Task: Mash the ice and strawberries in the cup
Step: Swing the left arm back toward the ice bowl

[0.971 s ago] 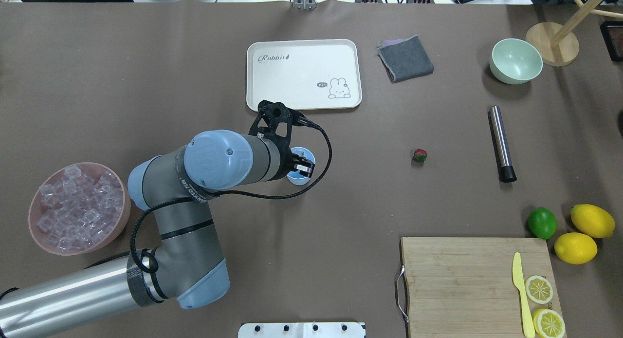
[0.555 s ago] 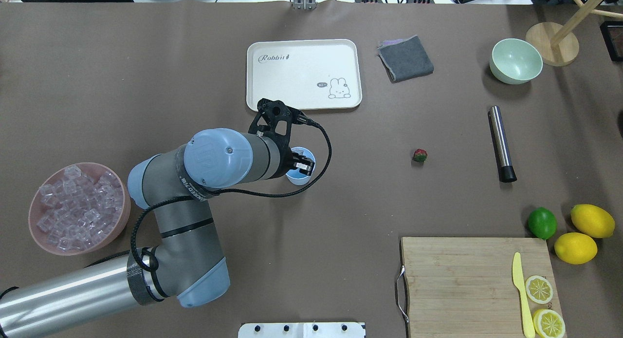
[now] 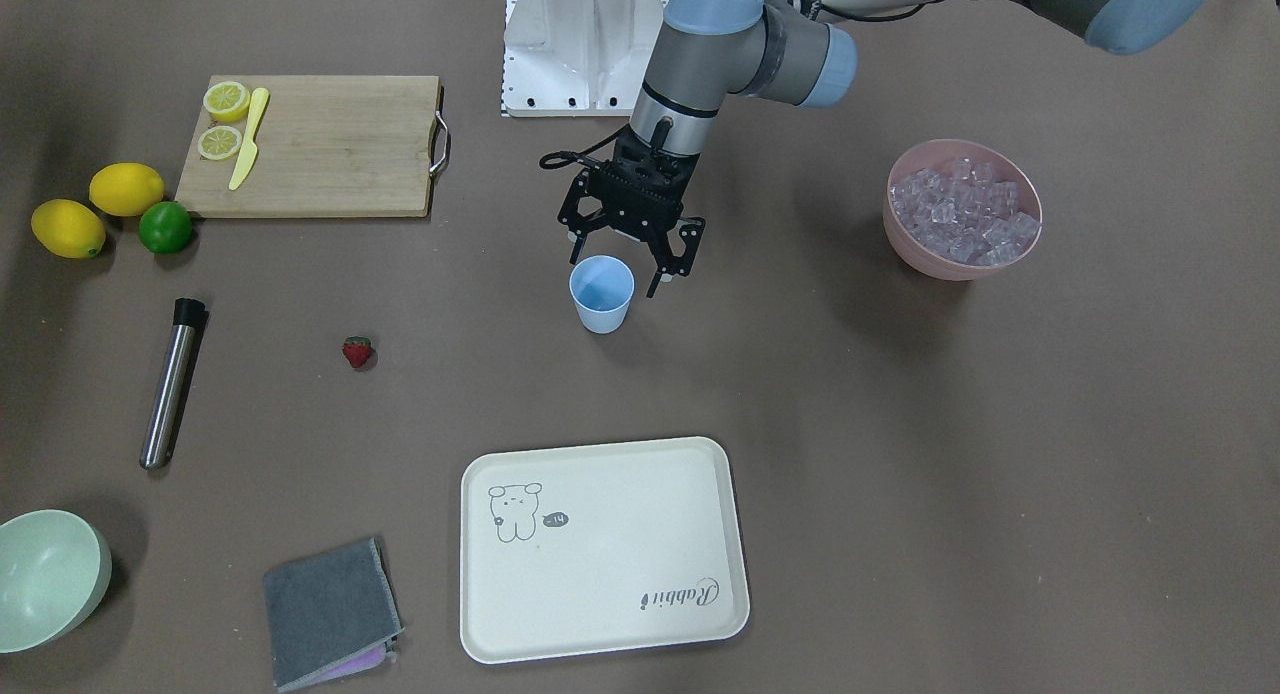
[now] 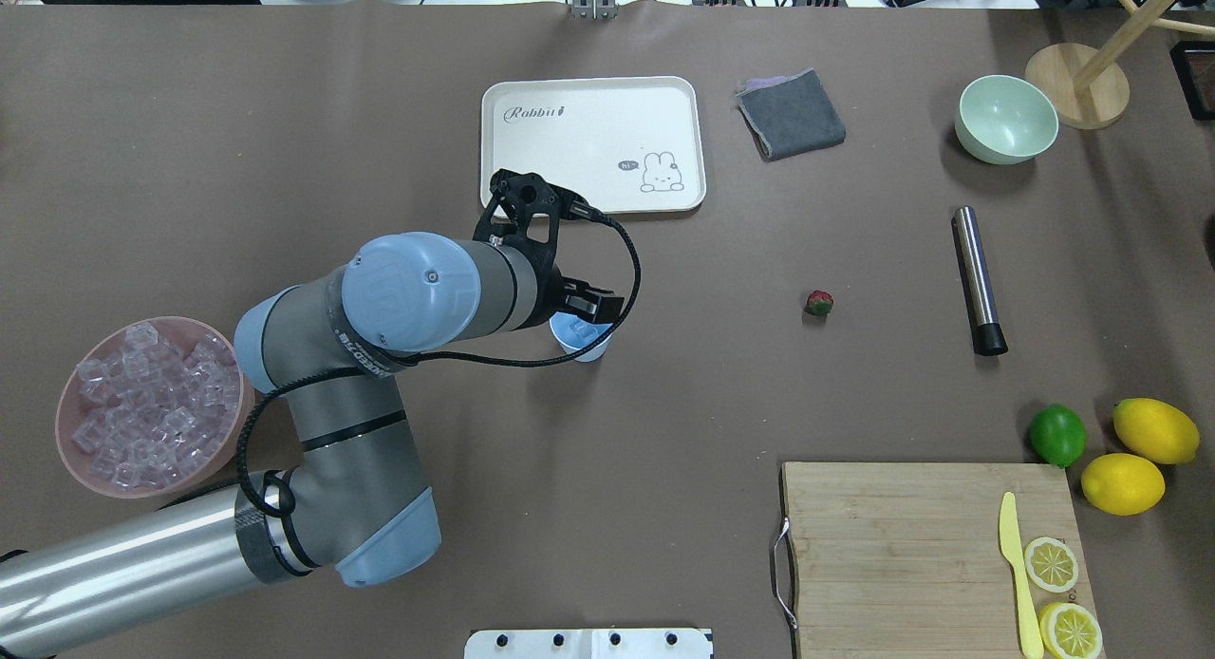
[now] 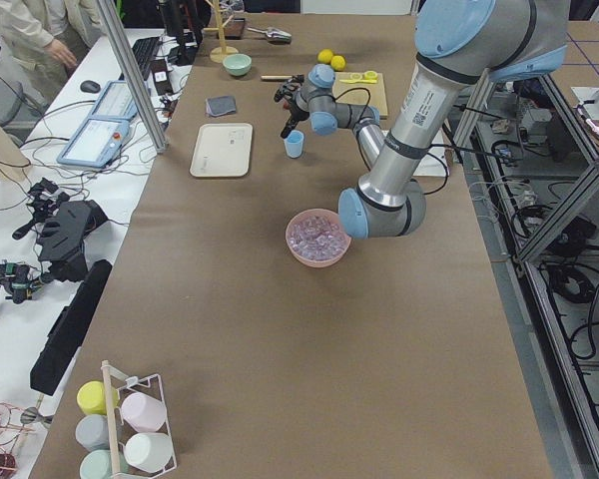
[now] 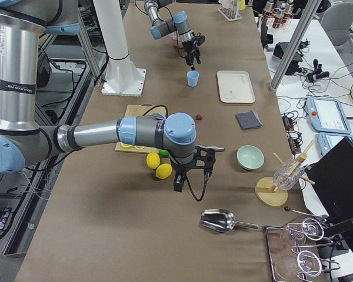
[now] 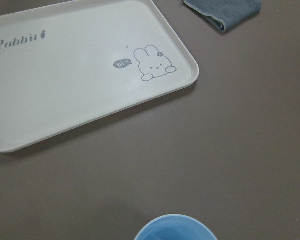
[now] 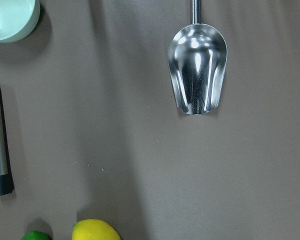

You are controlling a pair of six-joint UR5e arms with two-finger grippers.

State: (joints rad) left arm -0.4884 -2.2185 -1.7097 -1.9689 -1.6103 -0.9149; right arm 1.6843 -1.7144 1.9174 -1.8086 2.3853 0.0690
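Note:
The light blue cup (image 3: 601,294) stands upright mid-table and has some clear ice in it; it also shows in the overhead view (image 4: 581,340) and at the bottom edge of the left wrist view (image 7: 175,228). My left gripper (image 3: 620,262) hangs open and empty just above the cup's robot-side rim (image 4: 581,310). More ice (image 3: 962,209) is heaped in a pink bowl (image 4: 71,450) at the robot's left. The strawberry (image 3: 357,351) lies alone on the table (image 4: 819,303). My right gripper (image 6: 191,170) hovers near the lemons, seen only in the exterior right view; it is open.
A steel muddler (image 4: 978,279) lies beyond the strawberry. A cream tray (image 4: 593,146) sits behind the cup. A cutting board (image 4: 902,545) bears lemon slices and a yellow knife. Whole lemons, a lime (image 4: 1056,434), a green bowl (image 4: 1006,118), a grey cloth (image 4: 791,114) and a metal scoop (image 8: 197,67) lie around.
My left gripper has drawn back from over the cup, rising and shifting toward the tray. The cup stays in place.

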